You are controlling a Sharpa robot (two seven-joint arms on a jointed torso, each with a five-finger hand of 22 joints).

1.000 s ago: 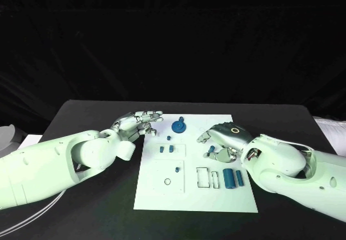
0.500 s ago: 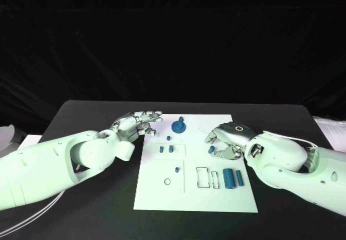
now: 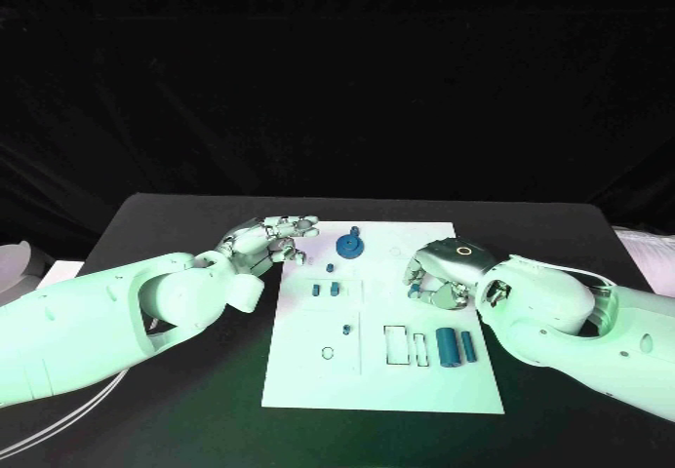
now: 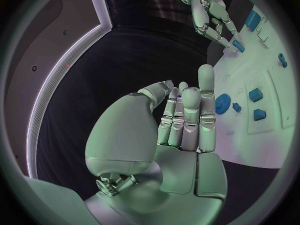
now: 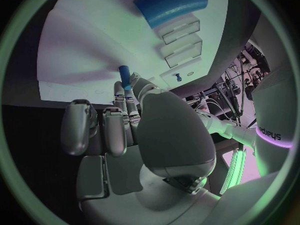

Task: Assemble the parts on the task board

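Observation:
The white task board (image 3: 302, 375) lies in the middle of the table. My right hand (image 3: 445, 272) hovers over its upper right part and pinches a small blue peg (image 5: 124, 76) at its fingertips, the peg's end close to the board. My left hand (image 3: 269, 240) hangs beside the board's upper left corner, fingers loosely extended, holding nothing. A blue gear (image 3: 350, 244) stands near the board's far edge. Two small blue pieces (image 3: 327, 290) sit in a framed area left of centre. Two blue cylinders (image 3: 451, 346) lie at the right edge.
Outlined rectangular recesses (image 3: 404, 346) lie beside the cylinders, and a tiny pin (image 3: 347, 329) stands near the board's centre. Black table (image 3: 169, 390) surrounds the board on all sides. A pale object (image 3: 18, 263) sits off the table's left edge.
My right hand has shifted a little to the right and turned, its fingertips now around the peg. My left hand has stayed put.

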